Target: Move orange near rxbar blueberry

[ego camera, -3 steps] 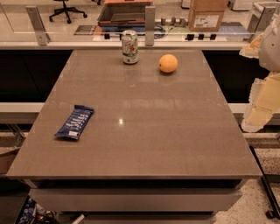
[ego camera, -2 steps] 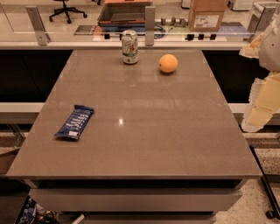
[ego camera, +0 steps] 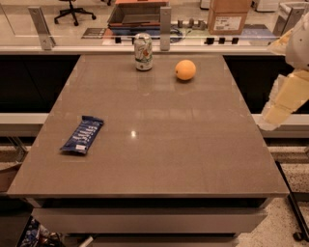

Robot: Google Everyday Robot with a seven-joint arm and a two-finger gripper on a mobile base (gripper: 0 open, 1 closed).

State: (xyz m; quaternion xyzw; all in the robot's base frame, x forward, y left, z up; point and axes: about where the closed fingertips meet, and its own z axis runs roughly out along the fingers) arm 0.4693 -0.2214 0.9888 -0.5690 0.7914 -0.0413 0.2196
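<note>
The orange (ego camera: 185, 70) sits on the brown table (ego camera: 159, 144) at the far side, right of centre. The rxbar blueberry (ego camera: 82, 134), a dark blue wrapper with white lettering, lies flat near the table's left edge, well apart from the orange. My gripper (ego camera: 284, 100) shows as a pale cream shape at the right edge of the view. It is off the table's right side and away from both objects, and it holds nothing that I can see.
A white-green drink can (ego camera: 143, 51) stands upright at the far edge, left of the orange. Behind the table runs a rail with metal posts (ego camera: 165, 21), then a cardboard box (ego camera: 228, 16) and an office chair (ego camera: 72, 9).
</note>
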